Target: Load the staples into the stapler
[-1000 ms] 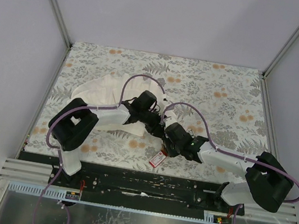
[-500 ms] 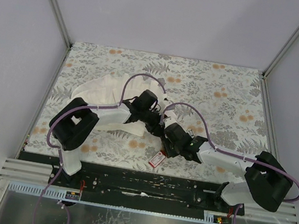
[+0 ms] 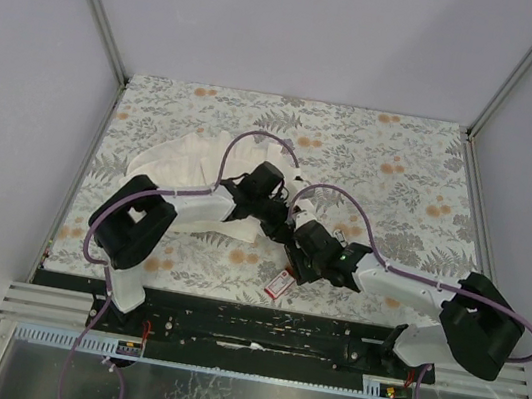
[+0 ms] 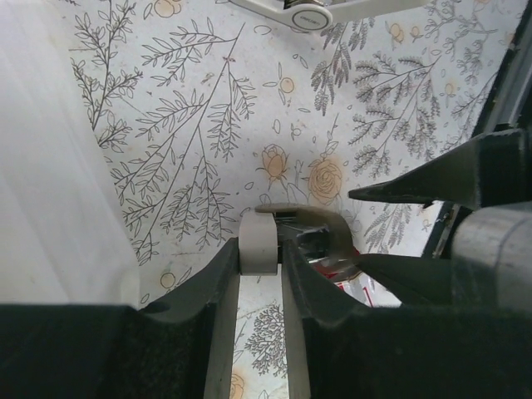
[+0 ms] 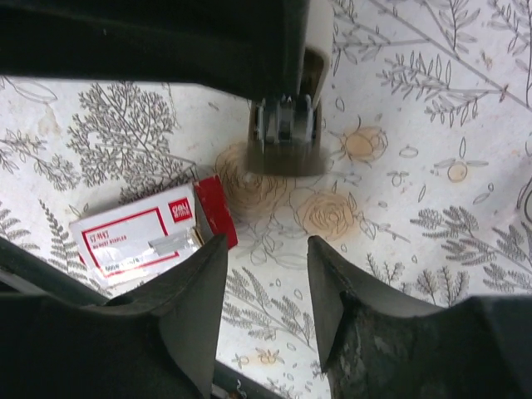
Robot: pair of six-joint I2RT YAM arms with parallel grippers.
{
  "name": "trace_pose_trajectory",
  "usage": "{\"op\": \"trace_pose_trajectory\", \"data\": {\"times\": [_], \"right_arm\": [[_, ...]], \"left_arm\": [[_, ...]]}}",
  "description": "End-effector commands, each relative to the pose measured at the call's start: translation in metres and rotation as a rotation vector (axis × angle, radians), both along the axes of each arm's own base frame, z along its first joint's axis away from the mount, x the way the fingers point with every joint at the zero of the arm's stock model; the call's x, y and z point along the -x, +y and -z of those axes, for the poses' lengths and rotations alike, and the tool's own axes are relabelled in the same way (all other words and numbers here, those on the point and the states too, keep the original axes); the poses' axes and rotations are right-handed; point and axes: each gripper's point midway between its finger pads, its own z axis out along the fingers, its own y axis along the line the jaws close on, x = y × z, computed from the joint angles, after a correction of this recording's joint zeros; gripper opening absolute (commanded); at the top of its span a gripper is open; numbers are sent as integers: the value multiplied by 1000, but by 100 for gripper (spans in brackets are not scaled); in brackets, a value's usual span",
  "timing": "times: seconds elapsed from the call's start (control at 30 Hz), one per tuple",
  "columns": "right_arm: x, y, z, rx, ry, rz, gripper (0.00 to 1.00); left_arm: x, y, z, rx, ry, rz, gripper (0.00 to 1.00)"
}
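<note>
**Left gripper** [image 4: 261,258]: the jaws are nearly closed and pinch the stapler [image 4: 303,223] at its pale rear end. The stapler's metal arms project forward past the fingertips, over the floral table [image 4: 208,125].

**Right gripper** [image 5: 268,249]: the jaws are partly spread and hold nothing; only the table pattern shows between the fingers. The stapler's front end sits just ahead of this gap. Whether the fingertips touch it cannot be determined.

**Red box** [image 5: 133,241]: it lies flat on the table, just beside the right gripper and near the table's front edge. A small silvery strip [image 5: 173,243] rests on its white label; whether it is the staples cannot be confirmed.
</note>
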Motion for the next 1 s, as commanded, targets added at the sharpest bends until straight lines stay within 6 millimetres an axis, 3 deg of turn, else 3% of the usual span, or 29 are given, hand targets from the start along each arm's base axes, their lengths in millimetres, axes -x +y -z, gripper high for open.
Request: {"op": "trace_pose_trajectory", "data": {"times": [0.0,0.27,0.53,0.73,0.97], "right_arm": [[-11,20,-30,-108,-62,13,52],[-14,13,-57,-198,-125,102,60],[-23,-20,-73,-258,-175,303,64],[-20,-20,-82,-426,-154,392,67],[-9,-4,-68,-605,-6,507,68]], "left_arm": [[16,-15,0,-22,-32,67,8],[19,-16,-5,-61,-70,24,17],[5,-3,-13,-142,-148,-174,18],[5,8,-20,-186,-206,-319,17],[11,17,-17,-282,-272,-414,16]]}}
